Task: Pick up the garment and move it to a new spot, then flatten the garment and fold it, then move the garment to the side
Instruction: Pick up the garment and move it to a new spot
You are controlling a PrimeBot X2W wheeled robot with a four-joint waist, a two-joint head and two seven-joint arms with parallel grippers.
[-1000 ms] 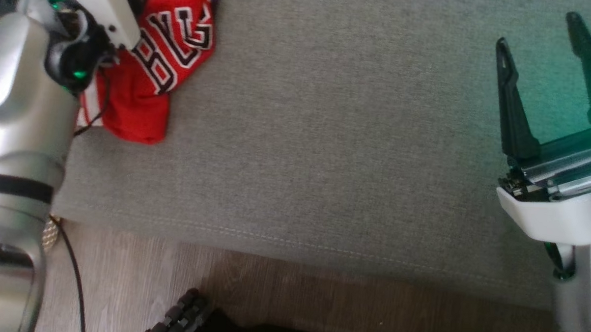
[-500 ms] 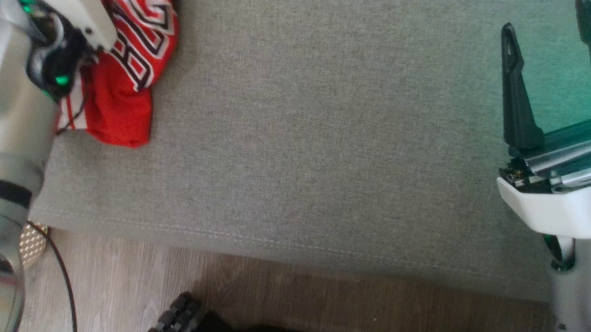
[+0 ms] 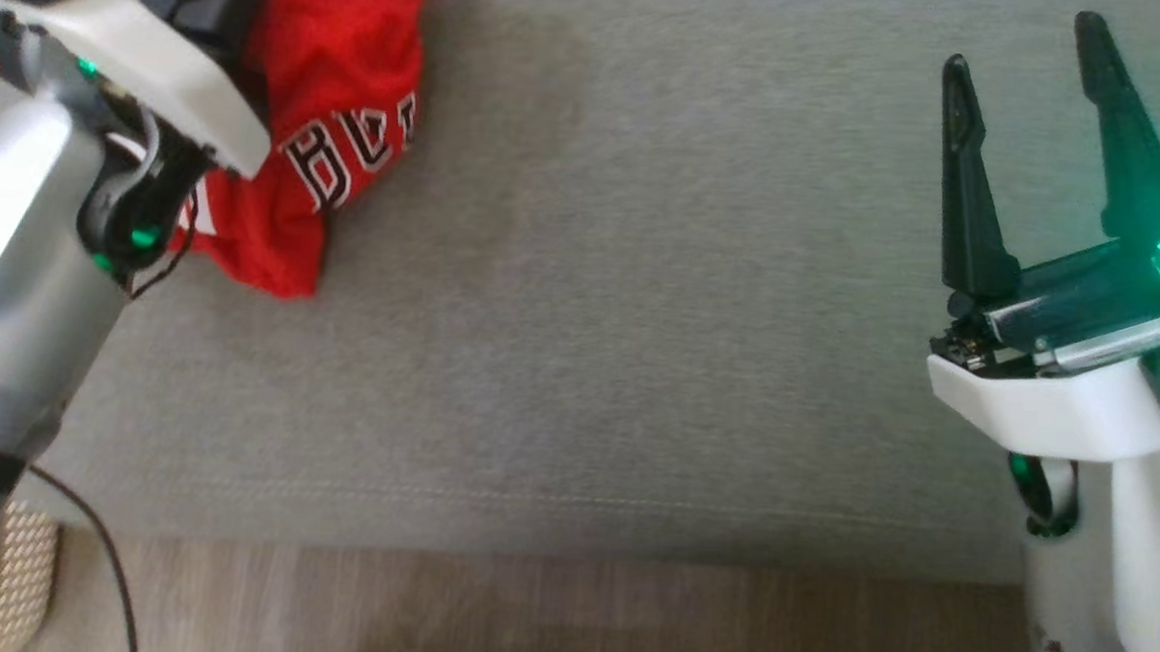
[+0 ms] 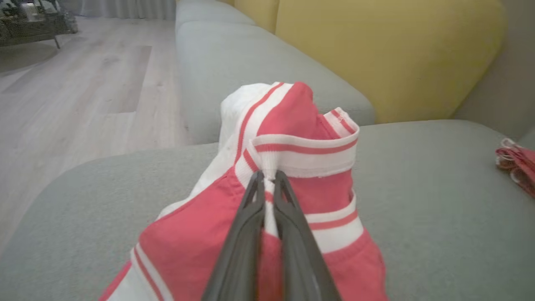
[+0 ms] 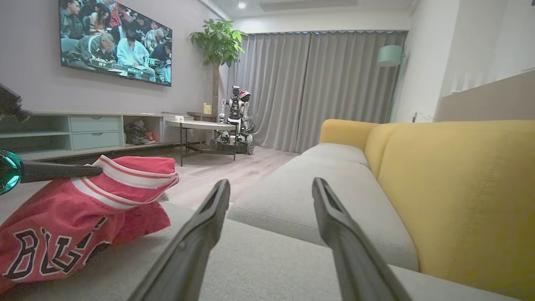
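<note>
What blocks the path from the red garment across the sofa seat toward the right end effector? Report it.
Nothing visible does. The left end effector is shut on the garment at its striped band, and no object lies on the grey seat between it and the open right end effector.

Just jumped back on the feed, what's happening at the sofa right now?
The left pincer is shut on the striped white-and-red band of the red garment, holding that edge up while the rest lies bunched on the grey sofa seat. The right pincer is open and holds nothing, hovering over the seat well apart from the garment. The garment is crumpled, not yet flattened or folded.
</note>
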